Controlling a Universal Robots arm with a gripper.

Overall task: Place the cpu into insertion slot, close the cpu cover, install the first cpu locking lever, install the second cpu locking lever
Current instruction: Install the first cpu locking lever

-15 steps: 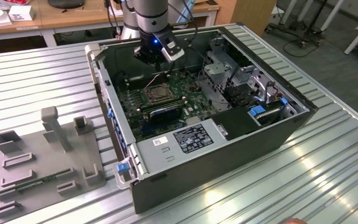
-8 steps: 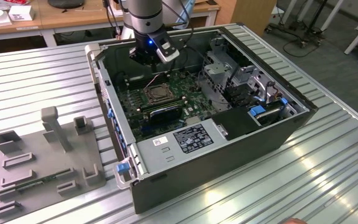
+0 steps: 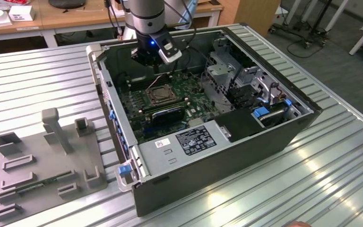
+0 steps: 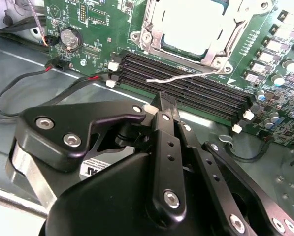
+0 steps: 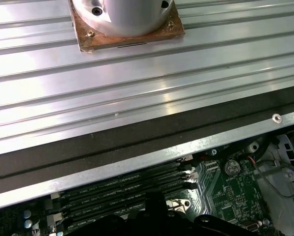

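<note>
I see one gripper, fingers pressed together, holding nothing, above the black memory slots. One cpu sits in the insertion slot mid-motherboard, one cpu cover framing it. One unlatched locking lever sticks up from the socket.

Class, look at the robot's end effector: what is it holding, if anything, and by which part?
Nothing. The end effector is shut and empty, hovering above the memory slots near the cpu cover.
</note>
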